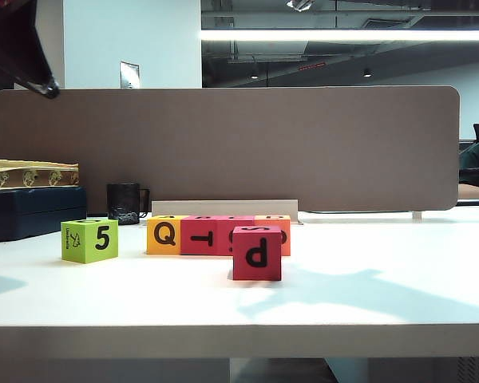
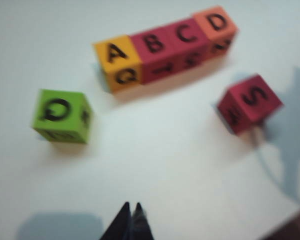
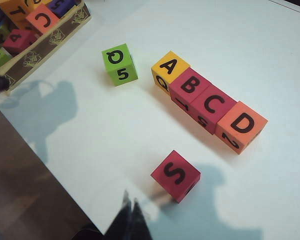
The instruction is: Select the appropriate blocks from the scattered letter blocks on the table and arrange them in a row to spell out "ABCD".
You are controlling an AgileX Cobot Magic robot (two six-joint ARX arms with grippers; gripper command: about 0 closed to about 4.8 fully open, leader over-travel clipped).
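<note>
Four cubes sit face to face in one straight row on the white table [image 3: 270,60], their tops reading A, B, C, D: the yellow-orange A cube [image 3: 170,67], the pink B cube [image 3: 191,86], the pink C cube [image 3: 213,105] and the orange-red D cube [image 3: 244,125]. They touch so the word reads unbroken, which suggests the spelling is done and nothing more needs placing. All are matte, with bold black characters; side faces show a Q, a T, an S and a 2.

Both grippers hang above the table with nothing in them. The left gripper [image 2: 131,212] has its fingers pinched together; the row lies well ahead of its tips, with the lime-green cube [image 2: 62,116] nearer and off to one side. The right gripper [image 3: 131,207] is likewise pinched closed and empty, and the spare pink S cube [image 3: 176,175] sits well below and ahead of its tips, the row farther ahead.

A box of spare blocks [image 3: 25,30] stands well apart
</note>
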